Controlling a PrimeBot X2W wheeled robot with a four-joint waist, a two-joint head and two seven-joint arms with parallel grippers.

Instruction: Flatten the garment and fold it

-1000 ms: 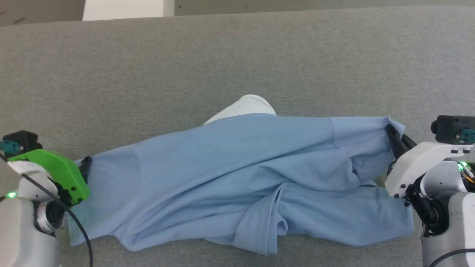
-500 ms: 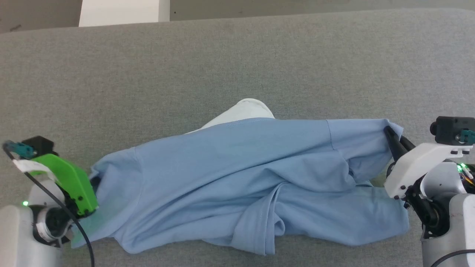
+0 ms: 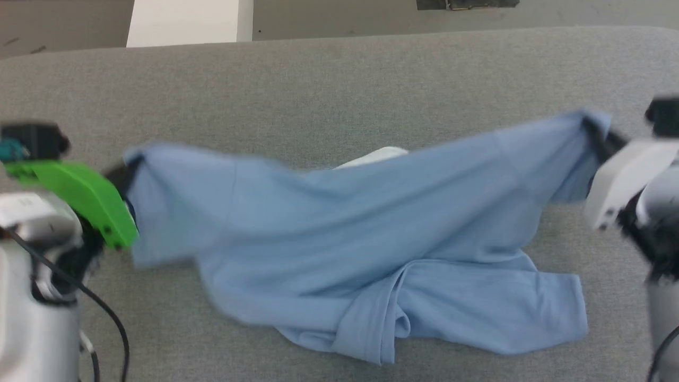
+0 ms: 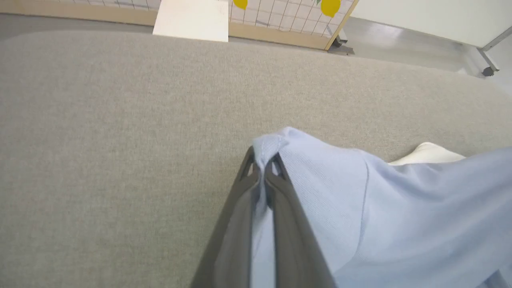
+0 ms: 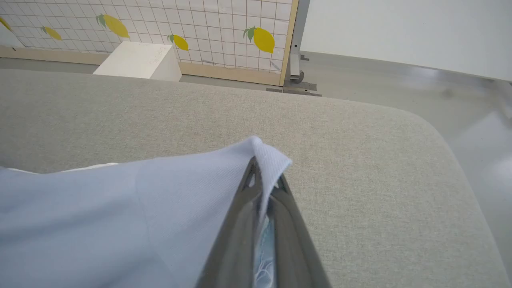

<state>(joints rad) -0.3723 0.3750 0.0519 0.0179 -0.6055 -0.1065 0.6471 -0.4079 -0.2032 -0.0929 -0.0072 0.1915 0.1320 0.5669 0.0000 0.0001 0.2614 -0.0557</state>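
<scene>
Garment [image 3: 345, 223] edge held up both ends; grey surface [image 3: 339, 79] around.

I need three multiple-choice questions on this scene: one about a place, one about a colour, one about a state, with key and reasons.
1. Where does the white box stand?
A. Beyond the far edge of the grey surface
B. At that surface's middle
C. Under the left arm

2. What colour is the cover on the left wrist?
A. Red
B. Green
C. Yellow

3. How is the garment?
A. Folded neatly
B. Lying flat, untouched
C. Pinched by the left gripper and the right gripper, wrinkled below

Key: 1 A, it shows past the edge; 2 B, bright green in the head view; 3 C, both wrist views show them shut on cloth.
</scene>
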